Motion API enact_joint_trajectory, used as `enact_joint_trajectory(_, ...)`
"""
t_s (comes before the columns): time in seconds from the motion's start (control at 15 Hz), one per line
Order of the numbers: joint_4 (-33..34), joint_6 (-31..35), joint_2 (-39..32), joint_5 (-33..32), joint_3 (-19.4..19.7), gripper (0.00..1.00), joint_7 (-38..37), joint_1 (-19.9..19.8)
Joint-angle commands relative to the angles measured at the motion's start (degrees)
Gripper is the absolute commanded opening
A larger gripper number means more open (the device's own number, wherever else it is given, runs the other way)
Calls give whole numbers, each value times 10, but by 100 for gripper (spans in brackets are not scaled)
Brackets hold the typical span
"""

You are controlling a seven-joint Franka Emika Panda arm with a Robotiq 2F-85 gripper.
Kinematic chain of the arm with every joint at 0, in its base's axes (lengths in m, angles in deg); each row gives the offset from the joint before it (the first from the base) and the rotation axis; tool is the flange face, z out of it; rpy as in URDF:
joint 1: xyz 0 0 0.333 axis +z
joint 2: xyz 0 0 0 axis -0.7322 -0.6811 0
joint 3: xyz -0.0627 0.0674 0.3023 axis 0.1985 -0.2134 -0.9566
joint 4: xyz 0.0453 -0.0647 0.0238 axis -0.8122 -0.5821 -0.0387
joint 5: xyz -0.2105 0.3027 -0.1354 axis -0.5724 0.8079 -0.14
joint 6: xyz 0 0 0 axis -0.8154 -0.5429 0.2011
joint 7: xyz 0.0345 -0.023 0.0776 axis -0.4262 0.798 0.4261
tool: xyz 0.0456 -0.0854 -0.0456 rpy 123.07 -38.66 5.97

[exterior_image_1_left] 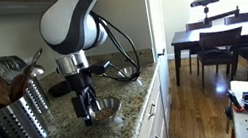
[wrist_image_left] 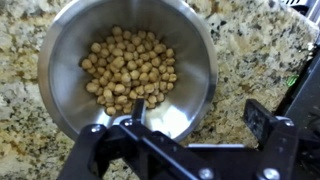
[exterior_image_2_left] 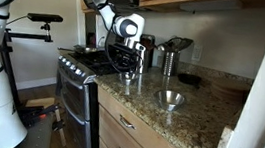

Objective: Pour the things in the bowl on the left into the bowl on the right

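Jaws spread; wrist view shows chickpeas (wrist_image_left: 128, 70).

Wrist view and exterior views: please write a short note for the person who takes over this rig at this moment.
Gripper: open, holds nothing, hovers just above the near rim of the filled bowl.
Filled bowl: stands on the granite counter, with its round beige pieces inside.
Empty bowl: stands apart on the same counter and looks empty.
Done: only the approach; nothing is poured.
Left: grip the filled bowl's rim, lift it, carry it over the empty bowl, tip it out, set it down.
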Motion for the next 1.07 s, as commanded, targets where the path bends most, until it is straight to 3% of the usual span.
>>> enact_joint_trajectory(0.0, -2, -1, 3, -1, 8, 100, -25, 8)
enact_joint_trajectory(1.0, 7, 0, -19, 2, 6, 100, -106, 30)
